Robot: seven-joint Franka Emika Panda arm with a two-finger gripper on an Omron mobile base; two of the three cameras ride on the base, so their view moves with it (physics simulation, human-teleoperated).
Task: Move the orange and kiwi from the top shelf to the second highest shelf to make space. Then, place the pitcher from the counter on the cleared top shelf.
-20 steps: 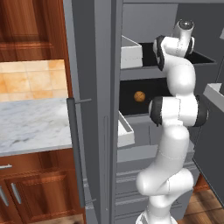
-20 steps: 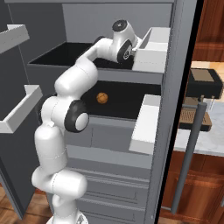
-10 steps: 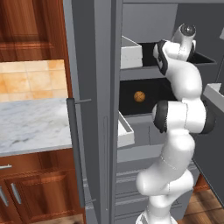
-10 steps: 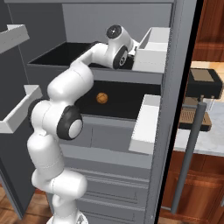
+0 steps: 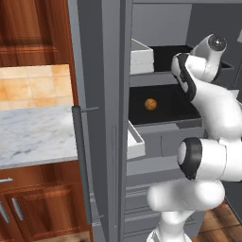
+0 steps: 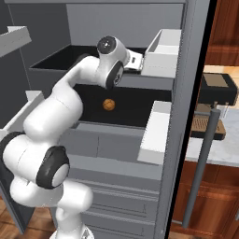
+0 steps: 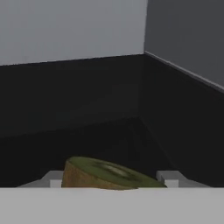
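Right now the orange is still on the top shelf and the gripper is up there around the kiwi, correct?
Not quite. The orange already sits on the second highest shelf, as the left base view shows. The rest holds: the hand view has the gripper at the top shelf with the kiwi between its tips.

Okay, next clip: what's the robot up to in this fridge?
The arm is drawing back out of the open fridge from the top shelf. In the hand view its pincer sits around a halved kiwi, fingertips either side, gripping it. The orange already lies on the second highest shelf below.
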